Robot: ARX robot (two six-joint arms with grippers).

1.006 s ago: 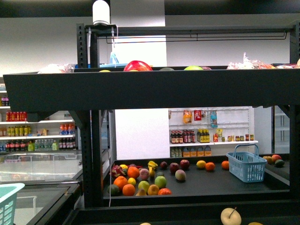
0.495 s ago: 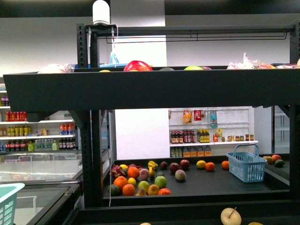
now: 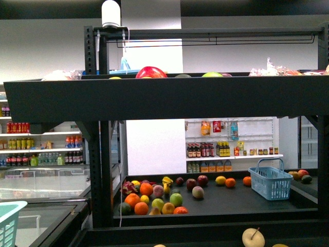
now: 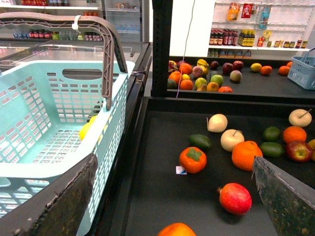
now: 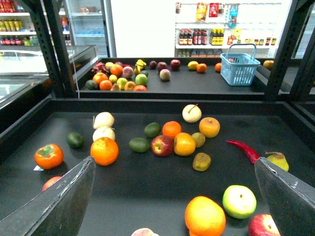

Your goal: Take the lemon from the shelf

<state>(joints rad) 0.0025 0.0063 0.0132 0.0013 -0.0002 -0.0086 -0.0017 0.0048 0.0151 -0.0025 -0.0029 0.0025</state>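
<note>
black metal shelf (image 5: 162,196), round fruit

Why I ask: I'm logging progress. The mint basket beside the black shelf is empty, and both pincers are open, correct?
Not quite. The basket is not empty: the left wrist view shows a yellow fruit lying inside it. The rest holds: it stands beside the shelf, and the left pincer and right pincer are both open.
</note>
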